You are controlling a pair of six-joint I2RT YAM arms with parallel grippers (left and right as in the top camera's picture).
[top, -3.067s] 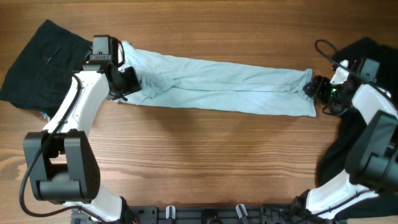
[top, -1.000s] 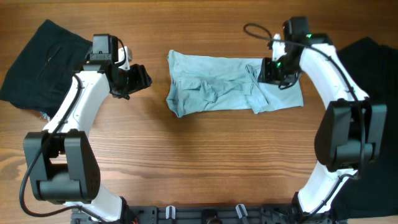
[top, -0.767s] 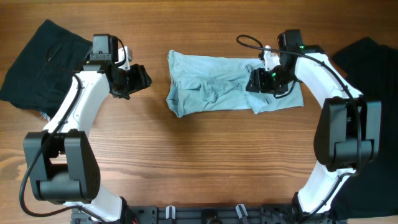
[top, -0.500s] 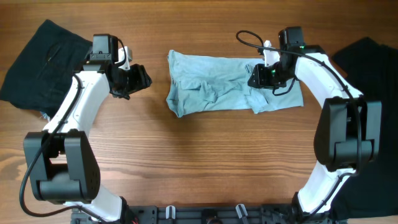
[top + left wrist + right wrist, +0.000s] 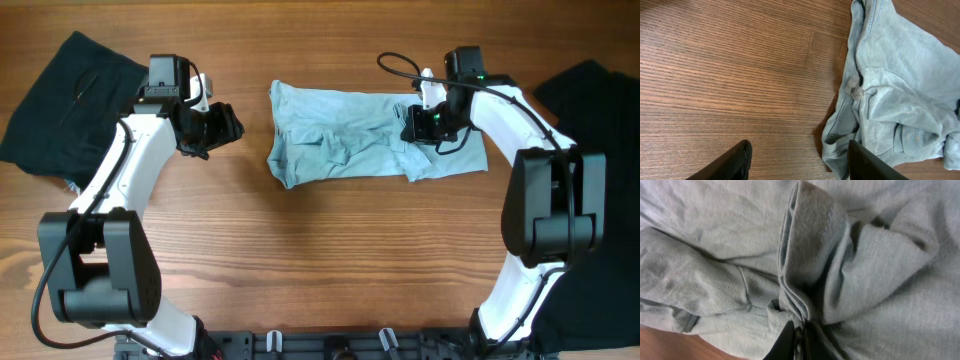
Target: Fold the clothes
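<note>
A pale sky-blue T-shirt (image 5: 350,140) lies bunched and folded across the middle of the table. My right gripper (image 5: 412,124) is down on its right part, shut on a pinched fold of the T-shirt (image 5: 805,280); its gripper (image 5: 801,339) has its dark fingers pressed together on the cloth. My left gripper (image 5: 232,126) stands open to the left of the shirt, apart from it; in the left wrist view the open gripper (image 5: 797,162) is over bare wood, with the shirt's left edge and label (image 5: 856,90) to its right. Black clothes (image 5: 70,95) lie at far left.
Another black garment (image 5: 600,110) lies at the far right under the right arm's base side. A black cable (image 5: 400,68) loops above the right wrist. Bare wooden table (image 5: 320,260) spreads in front of the shirt.
The right gripper has closed on a fold of the blue T-shirt and moved well inward. The shirt had earlier been stretched long and is now gathered. The left arm has not moved.
</note>
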